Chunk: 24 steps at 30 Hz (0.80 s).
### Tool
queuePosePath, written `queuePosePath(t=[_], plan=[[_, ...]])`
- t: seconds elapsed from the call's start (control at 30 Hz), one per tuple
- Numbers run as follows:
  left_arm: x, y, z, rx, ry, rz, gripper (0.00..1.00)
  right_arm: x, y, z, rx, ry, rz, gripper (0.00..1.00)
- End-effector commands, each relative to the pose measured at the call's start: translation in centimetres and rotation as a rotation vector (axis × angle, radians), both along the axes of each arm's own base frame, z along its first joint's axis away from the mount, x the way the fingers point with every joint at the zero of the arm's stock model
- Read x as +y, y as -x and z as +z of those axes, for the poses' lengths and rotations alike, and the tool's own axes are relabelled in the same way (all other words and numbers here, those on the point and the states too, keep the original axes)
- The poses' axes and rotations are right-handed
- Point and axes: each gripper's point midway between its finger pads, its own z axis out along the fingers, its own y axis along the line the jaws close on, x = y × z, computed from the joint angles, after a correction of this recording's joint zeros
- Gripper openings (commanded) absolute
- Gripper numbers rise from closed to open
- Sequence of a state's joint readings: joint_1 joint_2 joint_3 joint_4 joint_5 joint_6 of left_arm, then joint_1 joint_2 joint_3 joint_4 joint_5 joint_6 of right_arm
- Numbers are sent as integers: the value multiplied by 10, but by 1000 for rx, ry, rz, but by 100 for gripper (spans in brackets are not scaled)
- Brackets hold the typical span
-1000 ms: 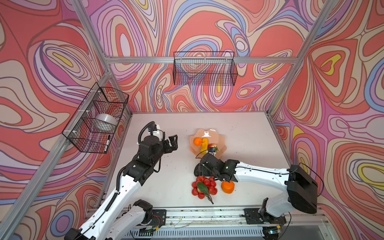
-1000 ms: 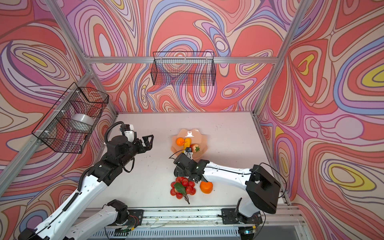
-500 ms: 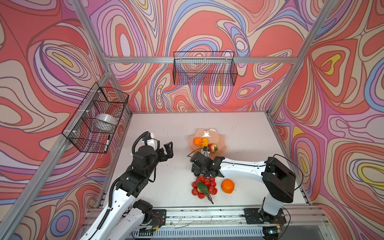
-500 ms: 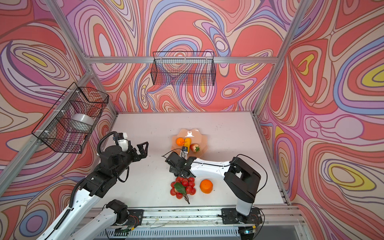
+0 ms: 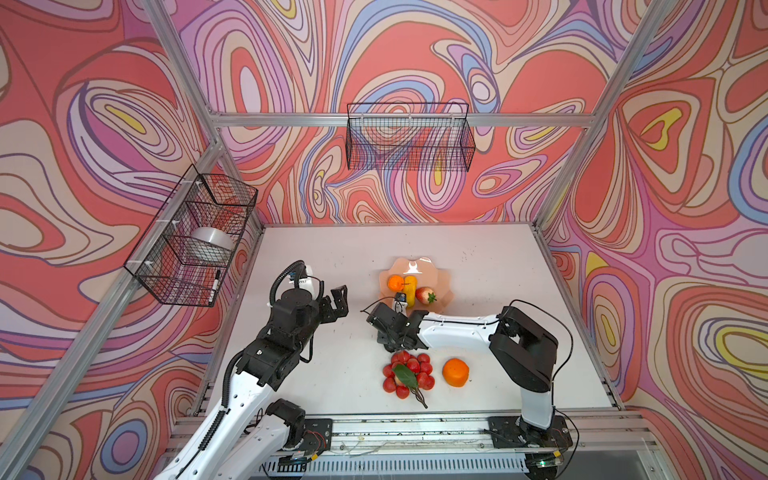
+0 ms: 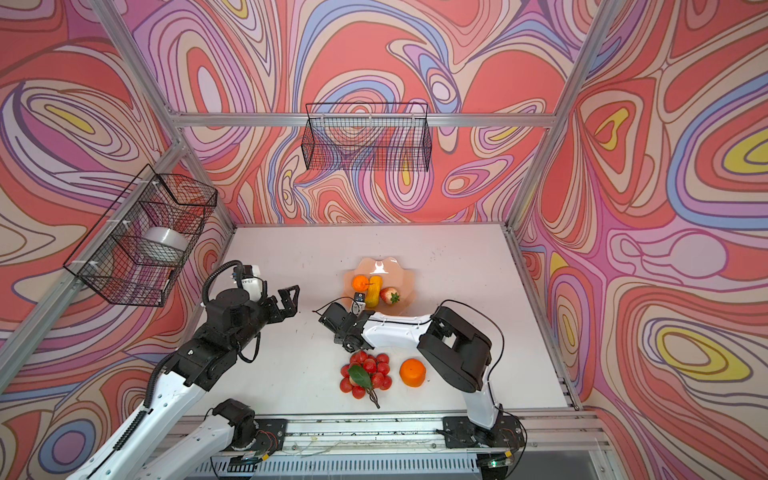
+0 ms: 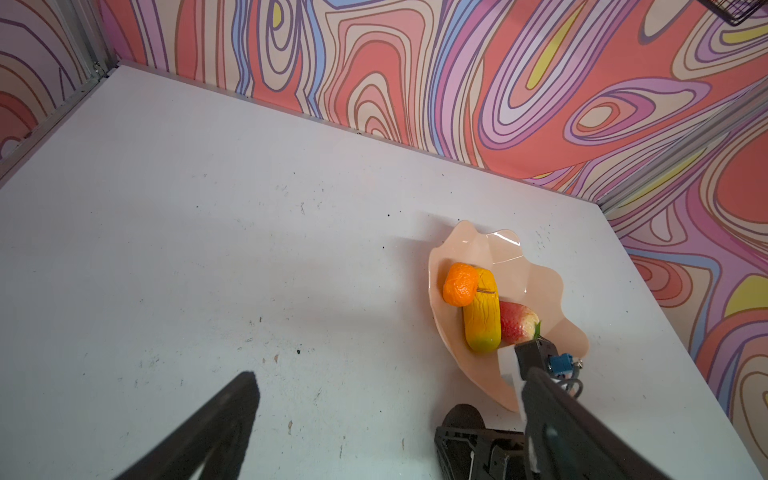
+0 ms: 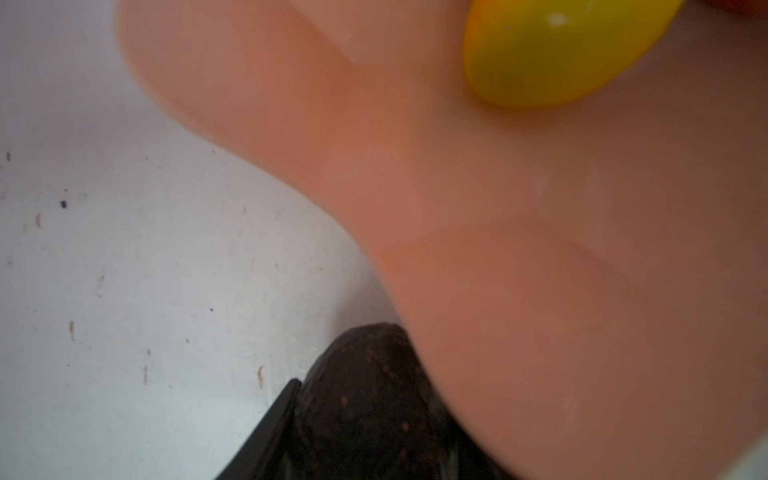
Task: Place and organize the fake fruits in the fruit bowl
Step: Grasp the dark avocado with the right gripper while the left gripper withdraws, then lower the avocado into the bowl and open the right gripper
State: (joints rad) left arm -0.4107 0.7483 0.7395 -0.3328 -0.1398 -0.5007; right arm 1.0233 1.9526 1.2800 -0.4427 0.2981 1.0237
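The peach-pink fruit bowl (image 5: 417, 264) (image 6: 380, 264) (image 7: 478, 241) holds a small tangerine (image 5: 395, 283) (image 7: 459, 284), a yellow-orange gourd (image 5: 410, 289) (image 7: 482, 316) (image 8: 552, 54) and a strawberry (image 5: 424, 295) (image 7: 515, 324). My right gripper (image 5: 384, 322) (image 6: 336, 320) sits low at the bowl's near-left rim (image 8: 498, 208), shut on the dark avocado (image 8: 365, 395) (image 7: 461, 415); one finger (image 8: 270, 424) presses its side, the other is hidden. The red berry cluster (image 5: 407, 374) and larger orange (image 5: 455, 372) lie on the table near the front. My left gripper (image 5: 338, 301) (image 7: 386, 432) hangs open and empty, left of the bowl.
A black wire basket (image 5: 409, 137) hangs on the back wall. Another wire basket (image 5: 191, 237) on the left wall holds a silvery round item and a marker. The right arm's elbow (image 5: 523, 345) stands just right of the orange. Metal frame posts edge the white table (image 5: 332, 249).
The right gripper slid left from above the berries to the bowl's near rim and its jaws narrowed. The left arm drew back toward the front, jaws wide.
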Motion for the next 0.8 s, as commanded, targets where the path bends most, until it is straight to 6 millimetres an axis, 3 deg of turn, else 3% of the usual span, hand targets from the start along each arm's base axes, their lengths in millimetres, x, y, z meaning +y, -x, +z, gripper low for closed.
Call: queuePosePath(t=[0.0, 0.1, 0.2, 0.33, 0.4, 0.6, 0.77], plan=[[4, 0, -5, 14, -19, 13, 100, 14, -6, 18, -64, 16, 61, 43], [2, 1, -9, 28, -9, 3, 100, 24, -9, 40, -87, -11, 91, 39], [-2, 3, -8, 27, -8, -26, 100, 26, -12, 82, -157, -84, 96, 36], [-20, 5, -5, 30, 12, -124, 100, 4, -23, 147, -270, -121, 72, 37], [-33, 6, -5, 36, 34, -197, 100, -17, -33, 163, -299, -118, 44, 36], [-82, 15, 1, 72, 117, -473, 100, -92, -73, 170, -317, -20, 7, 37], [-112, 24, 4, 112, 177, -660, 100, -120, -106, 159, -294, 114, 77, 37]])
